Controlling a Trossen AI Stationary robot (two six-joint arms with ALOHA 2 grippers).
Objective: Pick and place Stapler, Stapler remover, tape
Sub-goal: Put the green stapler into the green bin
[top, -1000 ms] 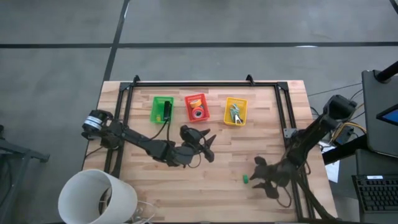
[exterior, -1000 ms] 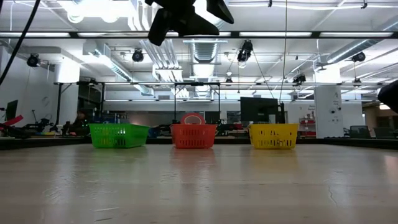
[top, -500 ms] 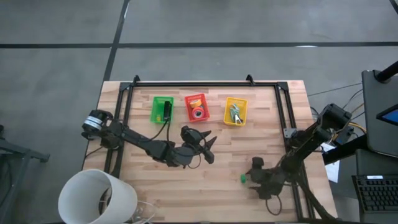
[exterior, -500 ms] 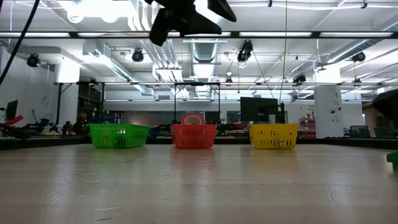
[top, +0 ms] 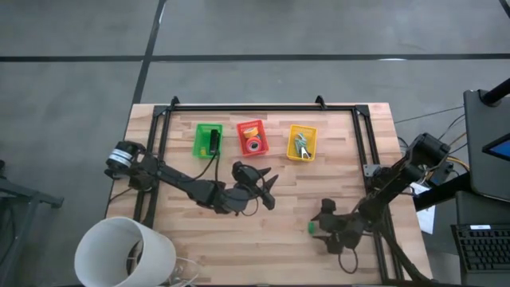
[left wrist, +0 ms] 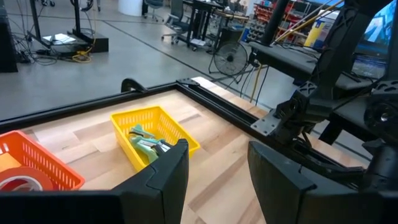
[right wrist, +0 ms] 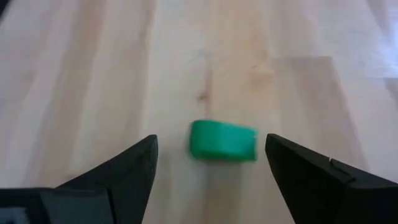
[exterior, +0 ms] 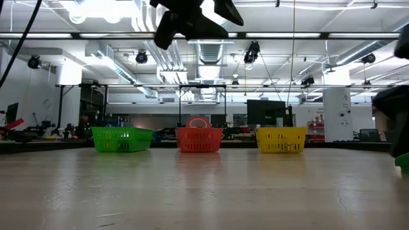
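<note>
A small green piece [right wrist: 222,140] lies on the bare wood near the table's right front [top: 312,229]; whether it is a tape roll or a block I cannot tell. My right gripper [right wrist: 210,148] is open and low over the table [top: 323,224], one finger on either side of the piece without touching it. My left gripper [top: 267,188] is open and hovers high over the table's middle [exterior: 192,16]. The black stapler [top: 213,143] lies in the green basket. A red-orange tape roll [top: 253,144] lies in the red basket. The staple remover [left wrist: 146,140] lies in the yellow basket.
Green [top: 208,139], red [top: 252,127] and yellow [top: 302,132] baskets stand in a row along the far side, inside a black rail frame [top: 362,135]. A white bucket [top: 123,251] sits off the table's near left corner. Bare wood lies between the baskets and the grippers.
My right gripper has moved toward the table's left and come down around the green piece, which now sits between its open fingers. The green piece has shifted slightly to the left. My left arm has kept still.
</note>
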